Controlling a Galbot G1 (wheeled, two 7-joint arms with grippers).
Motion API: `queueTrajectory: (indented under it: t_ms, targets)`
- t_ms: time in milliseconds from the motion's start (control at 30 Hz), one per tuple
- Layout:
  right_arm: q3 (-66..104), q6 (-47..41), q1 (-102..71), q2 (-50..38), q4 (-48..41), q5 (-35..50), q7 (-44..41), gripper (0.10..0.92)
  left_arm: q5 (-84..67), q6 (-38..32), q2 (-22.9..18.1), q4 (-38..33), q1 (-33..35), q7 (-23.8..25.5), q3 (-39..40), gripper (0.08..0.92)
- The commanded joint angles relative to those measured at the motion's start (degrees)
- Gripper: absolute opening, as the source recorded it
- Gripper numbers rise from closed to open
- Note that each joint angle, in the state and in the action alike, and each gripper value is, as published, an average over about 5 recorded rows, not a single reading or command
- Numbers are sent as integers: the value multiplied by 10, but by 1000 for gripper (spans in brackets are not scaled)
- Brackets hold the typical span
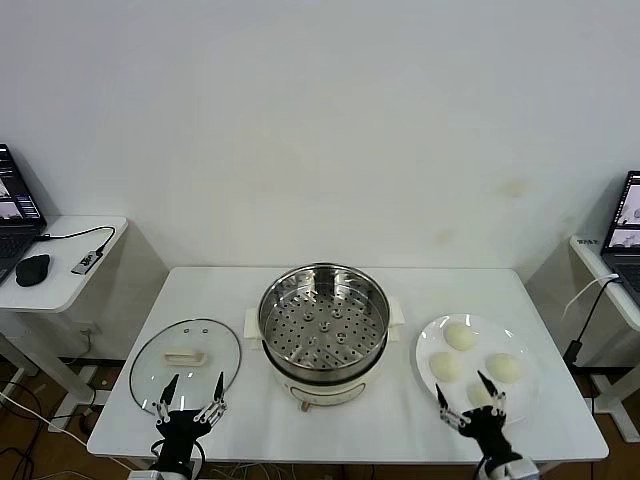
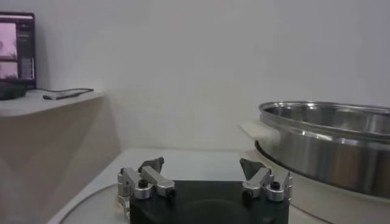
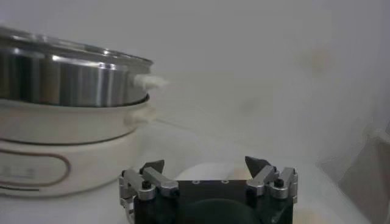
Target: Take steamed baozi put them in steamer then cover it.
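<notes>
The steamer (image 1: 323, 320), a shiny steel pot with a perforated floor on a white base, stands mid-table with nothing in it. Several cream-white baozi sit on a white plate (image 1: 424, 352) to its right: one at the back (image 1: 460, 336), one on the right (image 1: 504, 367), one on the left (image 1: 445, 367). The glass cover (image 1: 186, 362) lies flat to the steamer's left. My left gripper (image 1: 193, 385) (image 2: 202, 162) hovers open over the cover's near edge. My right gripper (image 1: 460, 385) (image 3: 205, 162) is open at the plate's near side, partly hiding a bun. The steamer wall shows in the left wrist view (image 2: 329, 146) and the right wrist view (image 3: 67, 79).
A side table (image 1: 60, 270) at the left carries a laptop, a mouse (image 1: 32, 268) and a cable. Another laptop (image 1: 625, 225) sits on a side table at the right. The white table's front edge (image 1: 340, 455) runs just behind both grippers.
</notes>
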Motion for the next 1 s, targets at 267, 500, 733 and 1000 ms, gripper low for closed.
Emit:
queueTrajectory:
  t_ms: [267,500,733,1000]
  targets:
    - [-23,-87,189,-238,-85,-170,-199,823,14,8,-1,0,1,0,-4,823]
    - [-181,-82,340,-341,-160,-188,-329,823,23,7,-2,-5,5,1,-8,823]
    - [-385,-95,537,-382,-223,-159,-425,823,31,6,-2,-7,7,3,-12,823]
    - [-603,-66,725,-366,-318,-117,-484,823,37,6,-5,-6,11,2,-15,823]
